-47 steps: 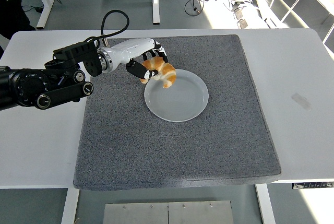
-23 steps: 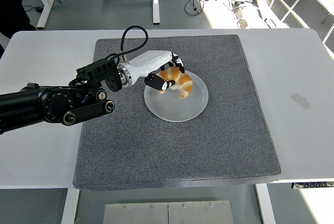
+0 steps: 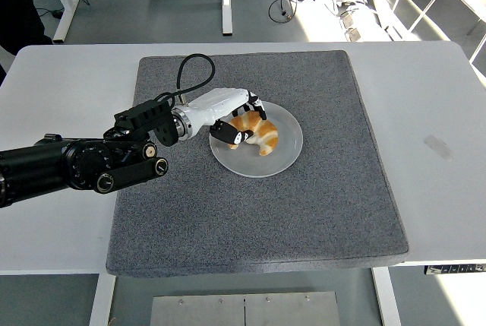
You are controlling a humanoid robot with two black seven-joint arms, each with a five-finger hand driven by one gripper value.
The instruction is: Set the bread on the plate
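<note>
The left hand point(image 3: 237, 119) is opening around the bread point(image 3: 257, 133), lowering it onto the plate point(image 3: 285, 159) for release.

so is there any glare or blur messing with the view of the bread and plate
Head view: sharp where it matters; the bread and the left hand around it show crisp edges. The plate has only a soft sheen. Hard sunlight washes out the floor at the top right, away from the mat.
</note>
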